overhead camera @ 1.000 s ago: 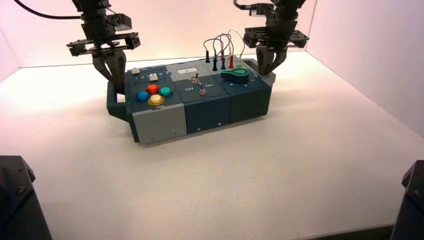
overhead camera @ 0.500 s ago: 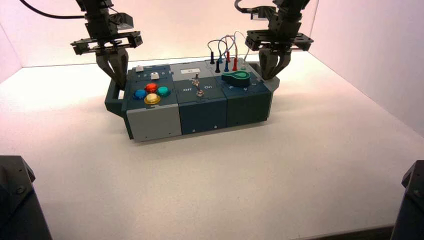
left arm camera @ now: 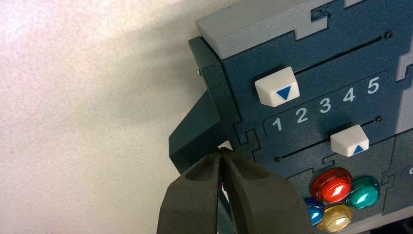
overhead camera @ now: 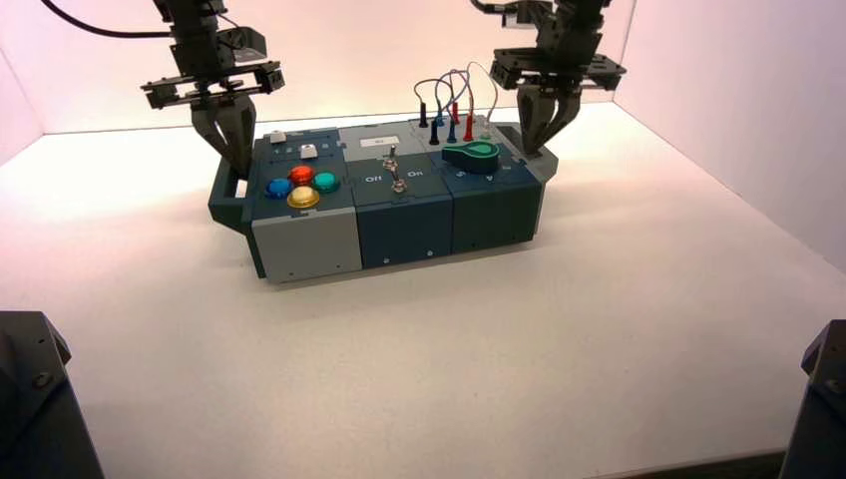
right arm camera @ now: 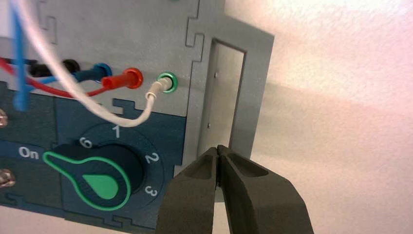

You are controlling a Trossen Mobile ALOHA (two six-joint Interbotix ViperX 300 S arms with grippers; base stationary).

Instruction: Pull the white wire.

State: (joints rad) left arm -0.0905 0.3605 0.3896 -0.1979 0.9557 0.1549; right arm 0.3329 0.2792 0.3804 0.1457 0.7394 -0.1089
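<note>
The white wire [overhead camera: 494, 93] rose in a tall arch over the box's far right part, a pale plug [right arm camera: 159, 87] at one end seated in a green-ringed socket. Just beside that plug stood a red plug [right arm camera: 122, 79], with blue and black ones further left. Nearer the bench's front edge than the plugs sat the green-topped knob [overhead camera: 472, 156]. The right gripper [right arm camera: 218, 148] hung at the box's right-hand handle, apart from the wire, fully closed with nothing held. On the box's left part were two white sliders, the far one at the "1" end of its slot, and four coloured buttons [overhead camera: 302, 187]. The left gripper [left arm camera: 221, 150] waited closed and empty at the left handle. The box [overhead camera: 404, 230] stood toward the bench's [overhead camera: 599, 349] far edge.
</note>
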